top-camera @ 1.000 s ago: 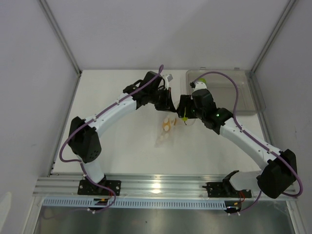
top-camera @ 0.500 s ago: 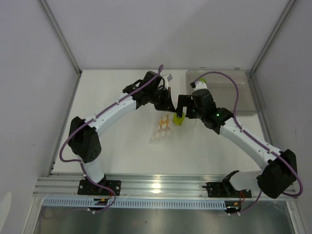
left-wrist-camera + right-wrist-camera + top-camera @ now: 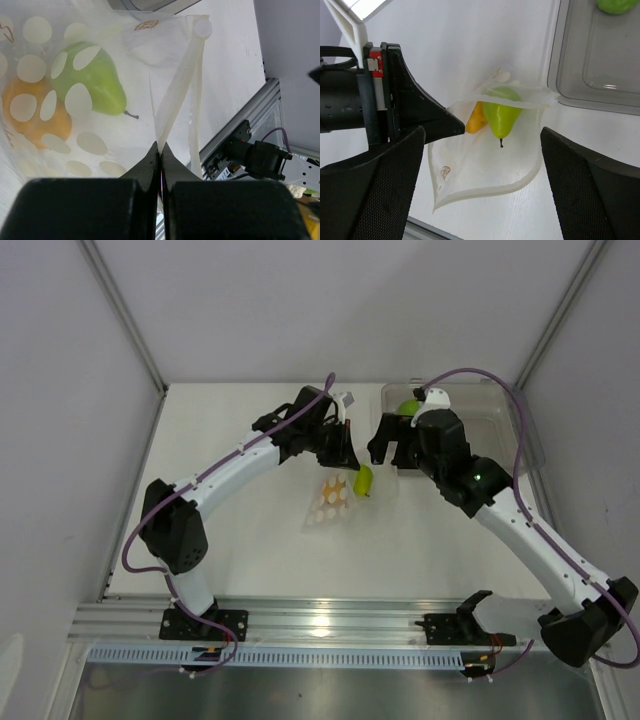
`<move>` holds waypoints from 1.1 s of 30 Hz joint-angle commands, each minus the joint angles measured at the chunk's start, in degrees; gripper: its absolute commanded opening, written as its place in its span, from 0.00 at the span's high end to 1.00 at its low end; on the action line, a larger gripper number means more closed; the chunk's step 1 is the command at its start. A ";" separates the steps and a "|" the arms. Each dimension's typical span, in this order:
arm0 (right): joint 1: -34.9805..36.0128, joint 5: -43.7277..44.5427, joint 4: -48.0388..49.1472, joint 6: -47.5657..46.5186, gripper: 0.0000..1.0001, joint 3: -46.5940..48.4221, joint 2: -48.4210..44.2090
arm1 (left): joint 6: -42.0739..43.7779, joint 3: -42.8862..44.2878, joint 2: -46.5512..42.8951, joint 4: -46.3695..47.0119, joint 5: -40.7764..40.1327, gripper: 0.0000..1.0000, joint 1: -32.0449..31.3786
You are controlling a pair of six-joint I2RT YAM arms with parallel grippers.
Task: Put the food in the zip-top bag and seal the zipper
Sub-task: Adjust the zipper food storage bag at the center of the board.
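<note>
Between grey walls (image 3: 300,310), white table (image 3: 250,540) bears the bag (image 3: 328,507).

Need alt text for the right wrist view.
A clear zip-top bag, its rim pinched by the left hand, holds a green pear-like piece and an orange piece. The right hand frames it, open and empty; a second green piece sits in the tray.

The right gripper (image 3: 481,135) has open room above the zip-top bag (image 3: 485,170); left gripper (image 3: 160,156) and tray (image 3: 600,70) crowd its sides.
</note>
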 commanded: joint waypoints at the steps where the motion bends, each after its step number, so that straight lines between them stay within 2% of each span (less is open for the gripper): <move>1: -0.87 2.64 -4.46 1.98 0.02 1.91 -3.00 | -0.07 2.82 -2.86 -0.19 1.35 0.99 0.03; 9: -13.43 -7.89 -5.26 4.79 0.03 -2.22 -5.11 | -3.05 6.60 -8.56 0.33 8.21 0.99 0.03; 12: -16.43 -10.01 -4.21 4.88 0.04 -4.42 -5.82 | -3.23 7.22 -12.61 -0.45 5.77 0.99 0.03; 13: -17.30 -10.19 -4.03 4.62 0.04 -4.86 -5.82 | -2.36 7.57 -13.31 -1.50 2.10 0.99 0.03; 17: -19.42 -12.37 -3.07 4.36 0.04 -5.65 -4.16 | 0.37 11.00 -9.29 -7.90 -0.75 0.99 1.00; 19: -21.08 -13.52 -2.01 4.09 0.04 -5.39 -2.84 | 0.46 7.95 -9.54 -5.40 -2.58 0.99 0.91; 22: -23.19 -14.58 -0.17 3.13 0.04 -3.46 0.94 | 0.55 3.19 -11.73 -2.83 -4.43 0.99 1.00; 29: -26.36 -12.83 3.34 -0.21 0.04 6.54 15.34 | 2.57 2.12 -10.42 -2.48 -8.21 0.99 1.00; 33: -28.73 -16.68 9.14 0.04 0.04 9.46 21.33 | 2.83 2.74 -8.58 -3.27 -10.07 0.99 1.96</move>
